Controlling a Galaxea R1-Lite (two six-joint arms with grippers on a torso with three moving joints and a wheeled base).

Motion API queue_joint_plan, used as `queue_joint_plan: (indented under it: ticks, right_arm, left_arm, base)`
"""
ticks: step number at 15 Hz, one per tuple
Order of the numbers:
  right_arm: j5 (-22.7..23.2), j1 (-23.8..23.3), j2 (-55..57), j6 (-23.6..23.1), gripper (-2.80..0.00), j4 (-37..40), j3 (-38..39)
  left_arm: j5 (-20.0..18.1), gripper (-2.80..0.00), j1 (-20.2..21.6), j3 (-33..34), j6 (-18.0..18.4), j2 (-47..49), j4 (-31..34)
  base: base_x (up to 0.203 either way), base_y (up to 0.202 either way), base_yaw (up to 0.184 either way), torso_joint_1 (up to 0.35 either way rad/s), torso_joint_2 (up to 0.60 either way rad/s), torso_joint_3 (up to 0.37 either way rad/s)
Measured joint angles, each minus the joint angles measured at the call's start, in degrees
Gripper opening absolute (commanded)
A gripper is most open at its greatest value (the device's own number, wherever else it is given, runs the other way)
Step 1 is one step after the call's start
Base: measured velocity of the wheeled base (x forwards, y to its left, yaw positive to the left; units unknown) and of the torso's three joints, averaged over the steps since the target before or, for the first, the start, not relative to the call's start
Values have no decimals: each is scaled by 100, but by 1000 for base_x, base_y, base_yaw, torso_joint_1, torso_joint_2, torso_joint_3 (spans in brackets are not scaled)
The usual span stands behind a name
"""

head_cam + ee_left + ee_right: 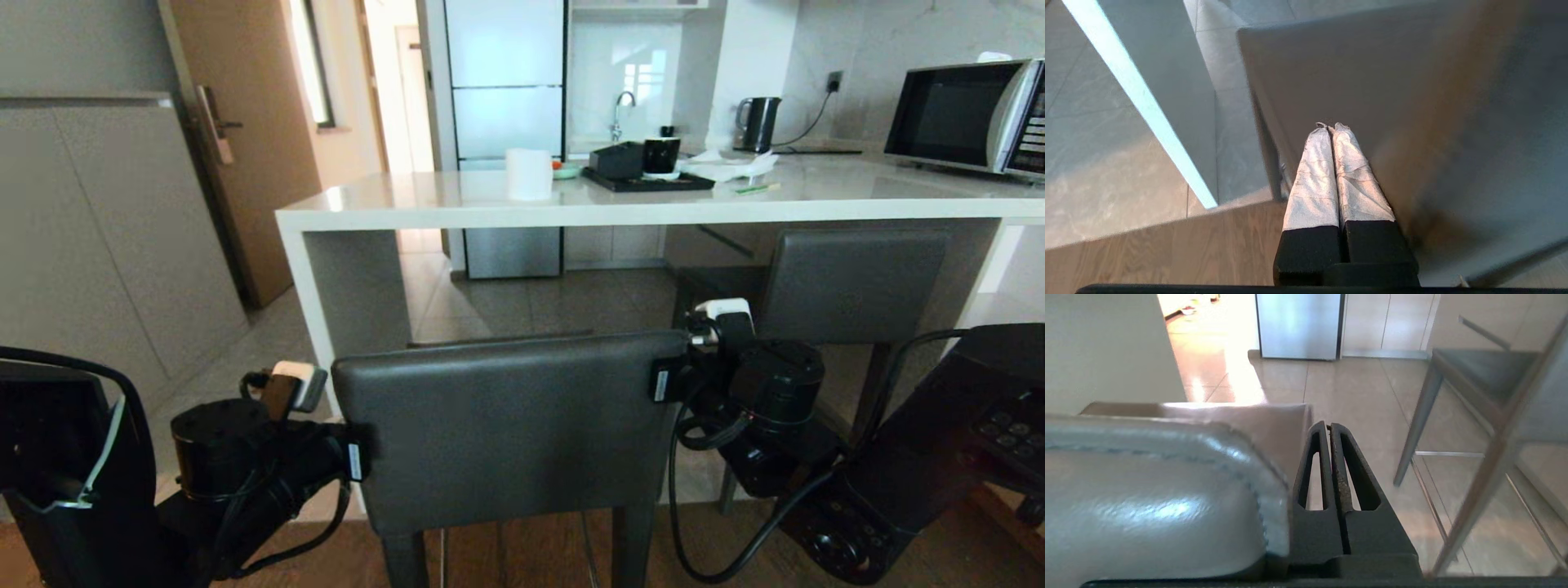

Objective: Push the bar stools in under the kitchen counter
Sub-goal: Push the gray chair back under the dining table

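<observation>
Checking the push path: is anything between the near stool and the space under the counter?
Nothing visible: bare floor lies between the near stool and the counter. The second stool, already under, sits off to the right.

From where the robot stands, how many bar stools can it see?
2. The near stool stands right in front of the robot, its backrest flanked by both arms. The far stool sits further right, already tucked under the kitchen counter. Others may be out of view.
</observation>
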Motion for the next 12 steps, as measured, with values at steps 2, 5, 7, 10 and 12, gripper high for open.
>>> queue_joint_plan:
  ticks: [2, 5, 7, 10, 12]
  right_arm:
    - [26, 0, 2, 2, -280, -9, -4]
    - [22, 2, -5, 11, -280, -76, 11]
    - [-4, 0, -13, 2, -280, -87, 44]
    - [-7, 2, -13, -2, -280, -1, 77]
    - [3, 2, -9, -4, -280, 25, 104]
  left_arm:
    - [-3, -280, 0, 13, 3, 6, -3]
    - [13, -280, 7, 11, -8, -6, -94]
    - [24, -280, -12, 40, -13, -22, -123]
    - [204, -280, -50, 182, -12, -20, -102]
    - [269, -280, -89, 324, -10, -28, -100]
  base:
    - [173, 0, 0, 4, 1, 3]
    - [163, 0, 0, -1, -1, 1]
    - [45, 0, 2, 1, -2, 3]
    - [0, 0, 0, 0, 0, 0]
    - [0, 0, 0, 0, 0, 0]
